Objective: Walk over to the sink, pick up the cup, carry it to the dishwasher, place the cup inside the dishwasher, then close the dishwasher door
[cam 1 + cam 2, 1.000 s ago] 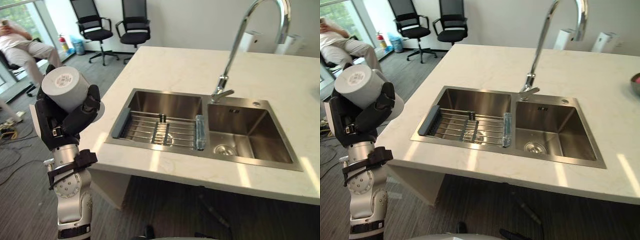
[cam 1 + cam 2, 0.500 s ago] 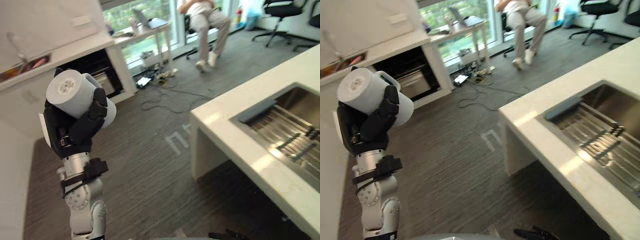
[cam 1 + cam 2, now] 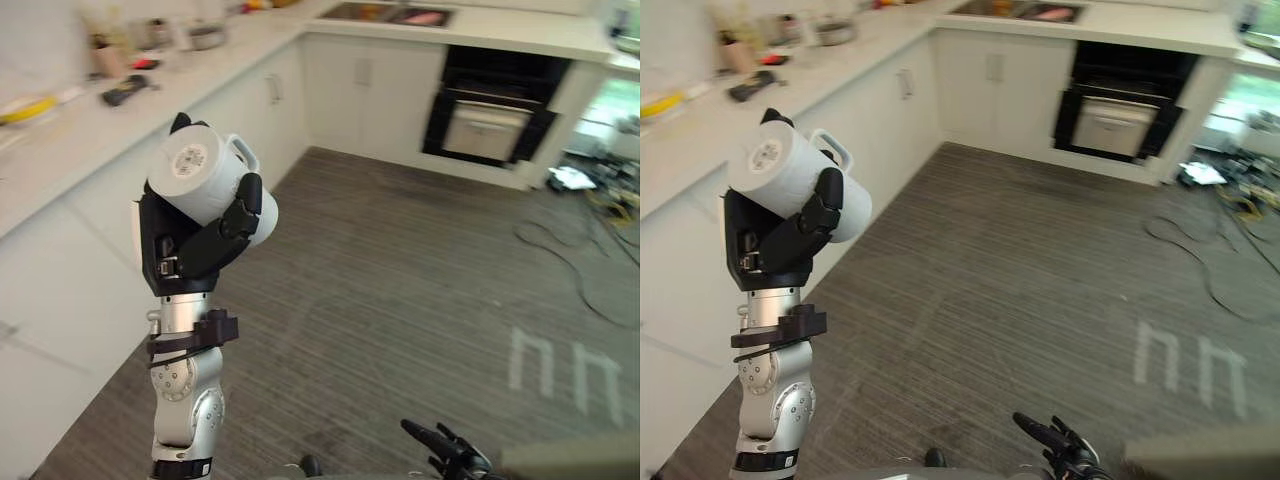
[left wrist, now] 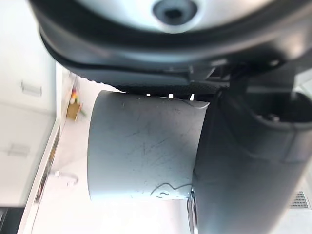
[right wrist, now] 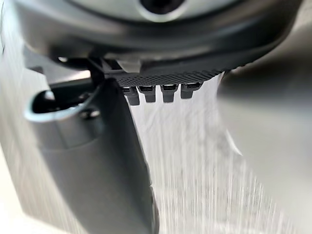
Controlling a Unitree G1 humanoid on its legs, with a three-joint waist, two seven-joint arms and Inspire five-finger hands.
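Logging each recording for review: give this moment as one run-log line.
stage: carry | left hand: raised, shut on cup | cup: tilted | right hand: open, empty | placing: not yet done

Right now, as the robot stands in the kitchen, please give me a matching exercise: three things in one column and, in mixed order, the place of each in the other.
Things:
1. cup
2. dark built-in appliance
3. cables

Places:
A. on the floor, far right
B. in the left hand, fingers curled round it
C. under the far counter

Pairs: 1-B, 2-C, 3-A.
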